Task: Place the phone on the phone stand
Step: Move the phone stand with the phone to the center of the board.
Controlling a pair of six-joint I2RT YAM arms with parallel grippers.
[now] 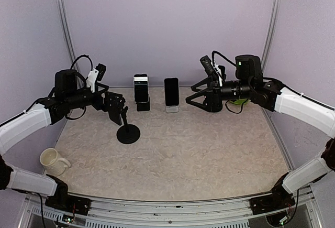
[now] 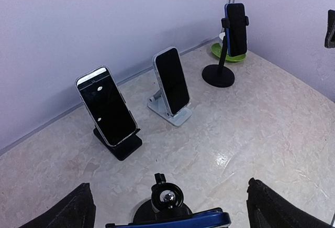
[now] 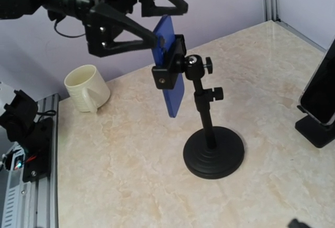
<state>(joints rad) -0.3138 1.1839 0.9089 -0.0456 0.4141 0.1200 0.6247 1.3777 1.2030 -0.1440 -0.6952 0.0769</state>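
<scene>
Left gripper (image 3: 171,24) standing wide open, jaws straddling top of blue phone (image 3: 170,89); contact unclear. Phone sitting just below gripper, tilted, clamped in holder of black phone stand (image 3: 213,152) resting on table (image 3: 131,186). Right gripper (image 1: 189,94) hanging open, empty, well apart. Cream mug (image 3: 86,86) sitting beyond left gripper.

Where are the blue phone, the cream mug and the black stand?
blue phone (image 3: 174,99), right wrist view, lower half of its back.
cream mug (image 3: 86,87), right wrist view, its side wall.
black stand (image 3: 213,152), right wrist view, its round base.
</scene>
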